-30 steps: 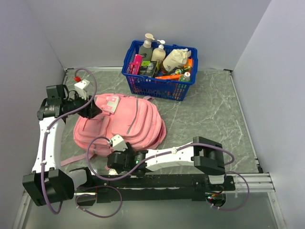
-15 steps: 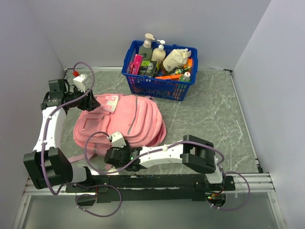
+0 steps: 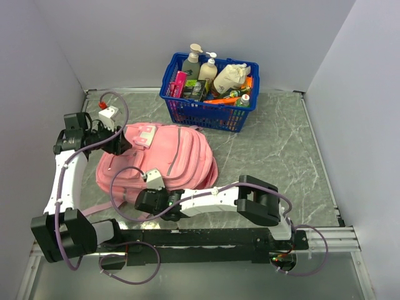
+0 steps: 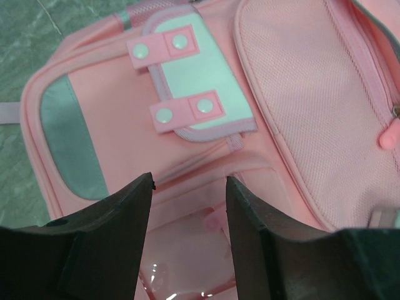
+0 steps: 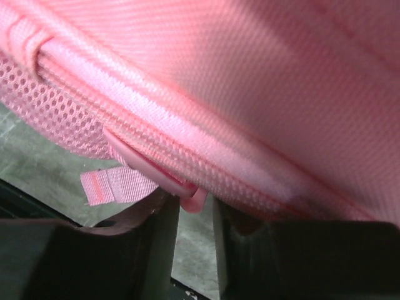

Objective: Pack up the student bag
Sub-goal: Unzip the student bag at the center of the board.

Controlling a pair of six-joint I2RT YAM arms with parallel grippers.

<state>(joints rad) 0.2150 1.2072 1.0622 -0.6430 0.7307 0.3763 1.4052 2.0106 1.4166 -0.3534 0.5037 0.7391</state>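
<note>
The pink student bag [image 3: 165, 162] lies flat on the table, its grey-white patch [image 4: 200, 87] facing up. My left gripper [image 3: 120, 142] hovers just over the bag's upper left part. In the left wrist view it [image 4: 189, 187] is open and empty, with pink fabric and a clear pocket between the jaws. My right gripper [image 3: 140, 201] is at the bag's near edge. In the right wrist view it [image 5: 196, 209] is nearly closed, with a pink zip pull [image 5: 195, 199] between the fingertips under the bag's seam [image 5: 187, 156].
A blue plastic basket [image 3: 209, 112] holding bottles and packets stands behind the bag against the back wall. Grey walls close in the left, back and right. A loose pink strap end [image 5: 115, 185] hangs beside the right gripper. The marbled table [image 3: 275, 150] extends to the right.
My right gripper has shifted slightly toward the back at the bag's near edge. My left gripper came down slightly over the bag's top left.
</note>
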